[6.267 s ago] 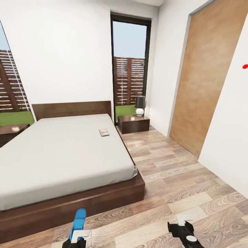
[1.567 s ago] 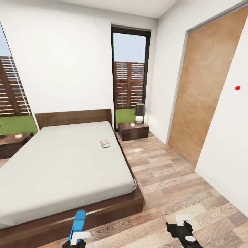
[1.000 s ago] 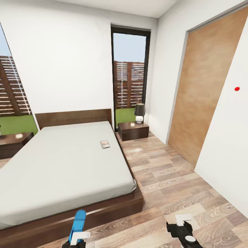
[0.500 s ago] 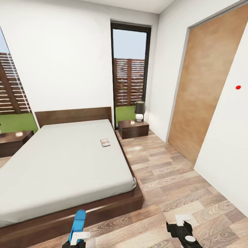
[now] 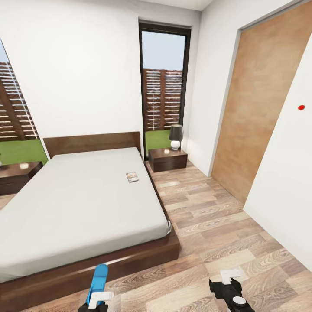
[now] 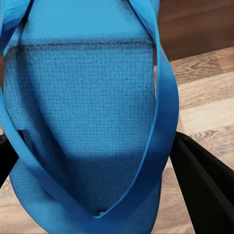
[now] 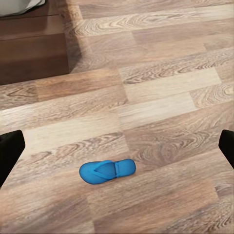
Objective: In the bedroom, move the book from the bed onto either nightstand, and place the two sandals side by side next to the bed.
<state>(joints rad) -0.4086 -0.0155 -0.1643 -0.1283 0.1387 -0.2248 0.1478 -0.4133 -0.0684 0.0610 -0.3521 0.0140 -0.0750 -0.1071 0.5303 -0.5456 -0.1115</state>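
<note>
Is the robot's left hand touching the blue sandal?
Touching. The left wrist view shows the sandal pinched between the left gripper's black fingers.

left pincer (image 5: 97,299) clamped, low, forward; right pincer (image 5: 229,286) spread wide, low, forward

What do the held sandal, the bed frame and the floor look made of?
Held sandal: probably foam or rubber, matte, with a fine pebbled footbed and smooth strap.
Bed frame: dark brown wood, satin sheen, faint grain.
Floor: wood-look planks with printed grain; laminate or real wood is not distinguishable.
</note>
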